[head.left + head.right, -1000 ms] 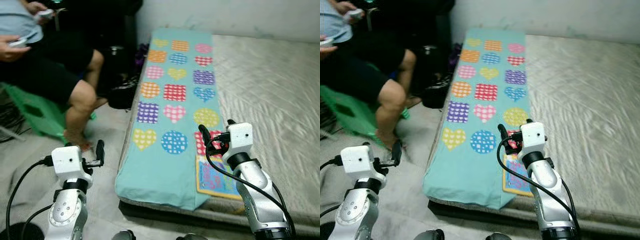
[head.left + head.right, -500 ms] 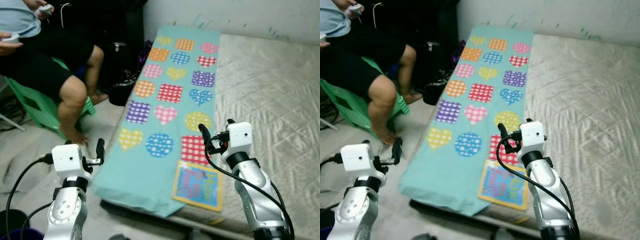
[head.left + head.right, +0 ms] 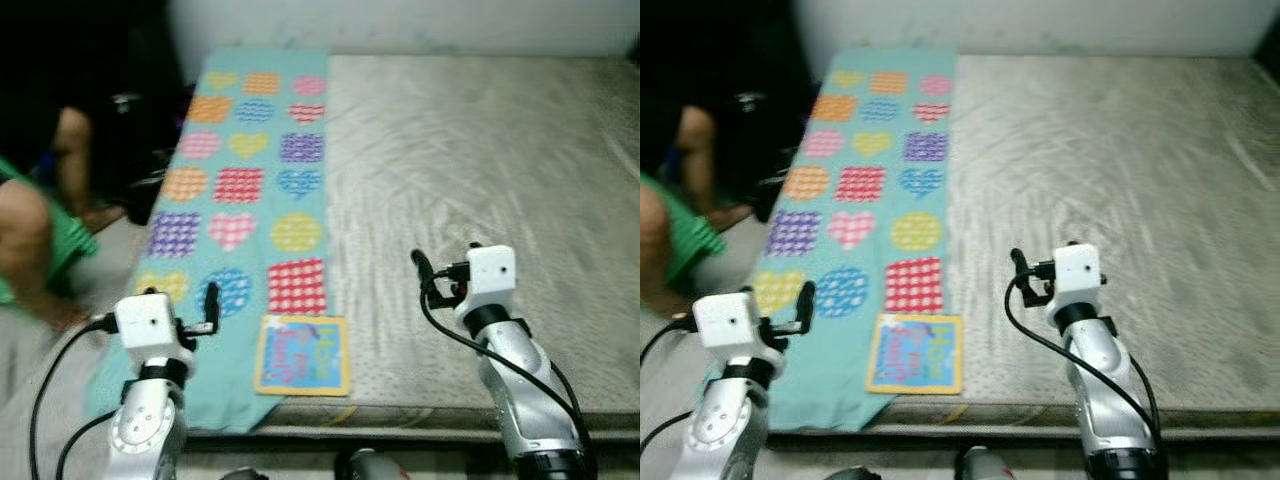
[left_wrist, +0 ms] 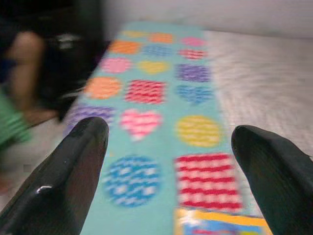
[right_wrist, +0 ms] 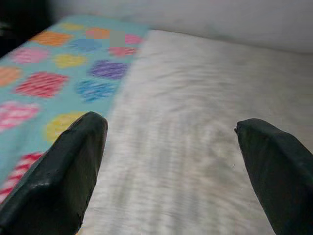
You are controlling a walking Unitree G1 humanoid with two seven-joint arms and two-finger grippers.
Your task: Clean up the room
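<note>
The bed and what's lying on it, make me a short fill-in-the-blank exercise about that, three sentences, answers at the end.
1. The colourful book lies at the near end of the teal ______.
2. The shapes printed on that cloth are circles, squares and ______.
3. Both the left gripper and the right gripper have their fingers ______, holding nothing.

Missing words: blanket; hearts; open
</note>
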